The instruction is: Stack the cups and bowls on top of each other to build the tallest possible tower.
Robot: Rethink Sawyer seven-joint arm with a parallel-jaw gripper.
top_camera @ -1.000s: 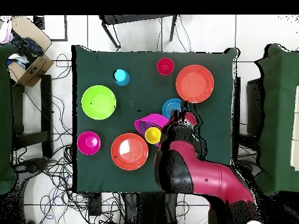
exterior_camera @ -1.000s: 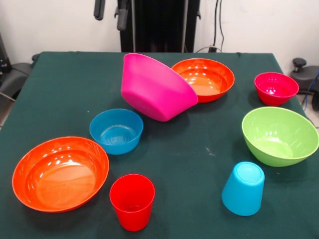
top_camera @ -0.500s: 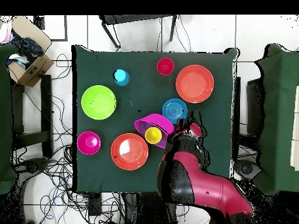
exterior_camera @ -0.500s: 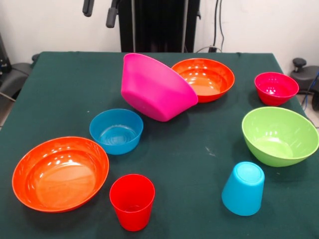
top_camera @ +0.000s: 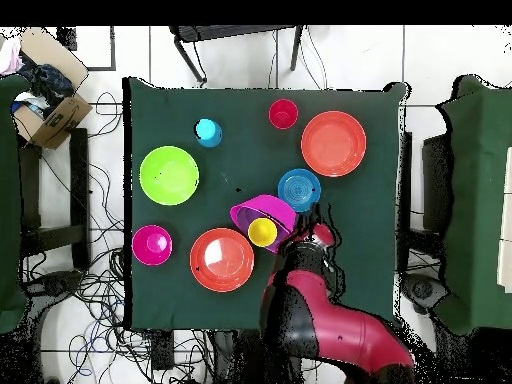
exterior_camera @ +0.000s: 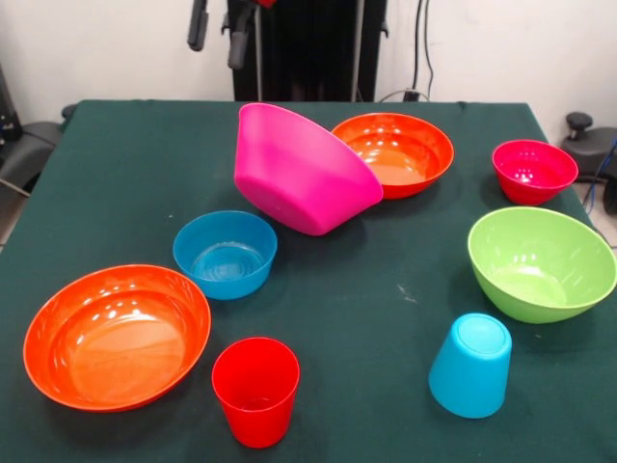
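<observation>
My gripper (exterior_camera: 217, 29) hangs open and holds nothing, high over the middle of the table; in the overhead view it (top_camera: 318, 214) is beside the small blue bowl (exterior_camera: 225, 253). The magenta bowl (exterior_camera: 304, 169) is tilted against an orange bowl (exterior_camera: 395, 152). The yellow cup (top_camera: 262, 232) shows only from overhead, at the magenta bowl's (top_camera: 262, 211) rim. A second orange bowl (exterior_camera: 116, 336), the red cup (exterior_camera: 255, 389), the upturned light blue cup (exterior_camera: 470, 365), the lime green bowl (exterior_camera: 540, 262) and the crimson bowl (exterior_camera: 533, 171) stand apart. No tower is in view.
The table is covered in a dark green cloth (exterior_camera: 125, 174). A cardboard box (top_camera: 45, 105) sits on the floor past one table corner, and cables lie around the table.
In the front view the gripper swung left, then came back right and slightly lower. The arm shifted in the overhead view. No cup or bowl has moved.
</observation>
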